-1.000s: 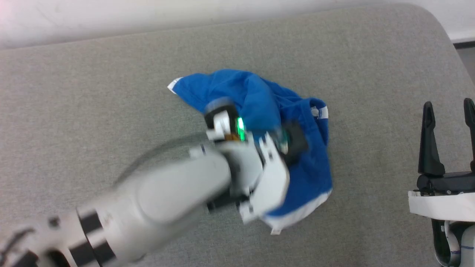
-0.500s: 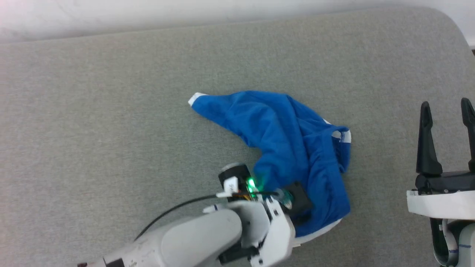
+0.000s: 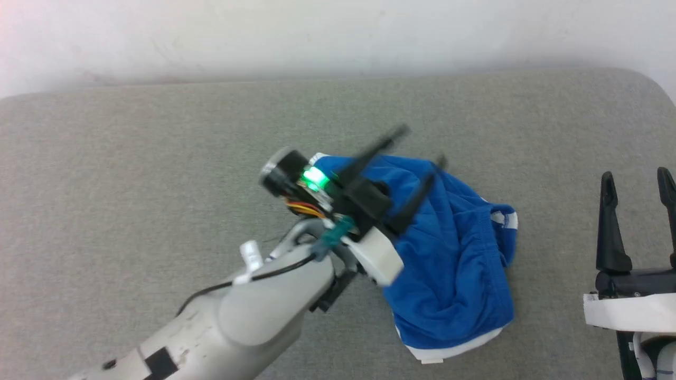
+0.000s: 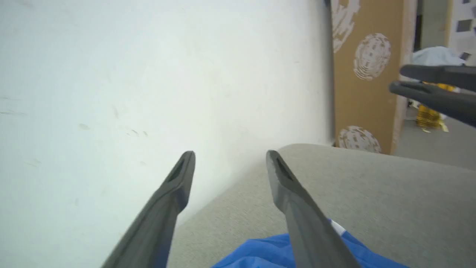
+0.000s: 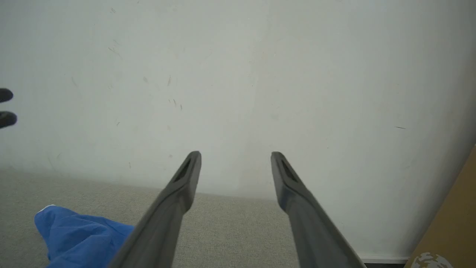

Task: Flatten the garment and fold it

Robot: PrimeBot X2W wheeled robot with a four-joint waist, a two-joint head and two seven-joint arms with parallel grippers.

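The garment [image 3: 454, 264], bright blue shorts with white trim, lies crumpled right of the middle of the grey padded table [image 3: 132, 174]. A white hem edge [image 3: 449, 351] shows at its near end. My left gripper [image 3: 422, 145] hangs open high above the garment's far left part, holding nothing. In the left wrist view its fingers [image 4: 229, 158] spread wide over a blue fold of the garment [image 4: 260, 257]. My right gripper [image 3: 636, 177] stands open at the lower right, apart from the cloth. The right wrist view has those open fingers [image 5: 236, 156] and the garment [image 5: 78, 234] at the lower left.
A pale wall [image 3: 338, 37] runs along the table's far edge. The table's rounded corner [image 3: 649, 84] lies at the far right. A brown cardboard panel [image 4: 368, 74] stands beyond the table end. Bare grey surface spreads left of the garment.
My left gripper let go of the garment, opened wide and rose above it. The garment stayed in a crumpled heap. The head camera tilted, showing more wall.
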